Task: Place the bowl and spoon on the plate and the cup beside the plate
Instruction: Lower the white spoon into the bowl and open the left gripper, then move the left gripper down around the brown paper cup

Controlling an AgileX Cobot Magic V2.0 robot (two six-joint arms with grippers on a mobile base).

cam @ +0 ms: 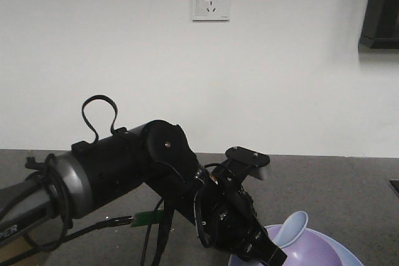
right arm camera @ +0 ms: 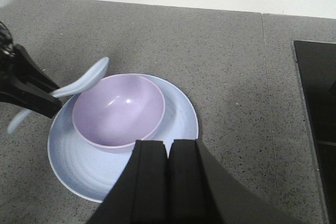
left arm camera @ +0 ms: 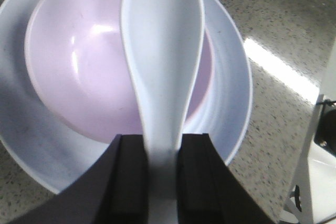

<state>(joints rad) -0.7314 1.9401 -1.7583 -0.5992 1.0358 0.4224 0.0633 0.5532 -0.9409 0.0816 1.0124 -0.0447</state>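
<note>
A: Spoon (left arm camera: 163,51) was clamped by its handle in the left pincer (left arm camera: 161,148); why?
B: So its scoop could be lowered into the bowl (right arm camera: 118,109), seated on the plate (right arm camera: 181,124). Right pincer (right arm camera: 168,146) was closed, empty.

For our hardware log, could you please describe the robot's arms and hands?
The left arm is black with a grey band, a looped black cable, a green board and white lettering. The left hand and right hand have flat black fingers.
</note>
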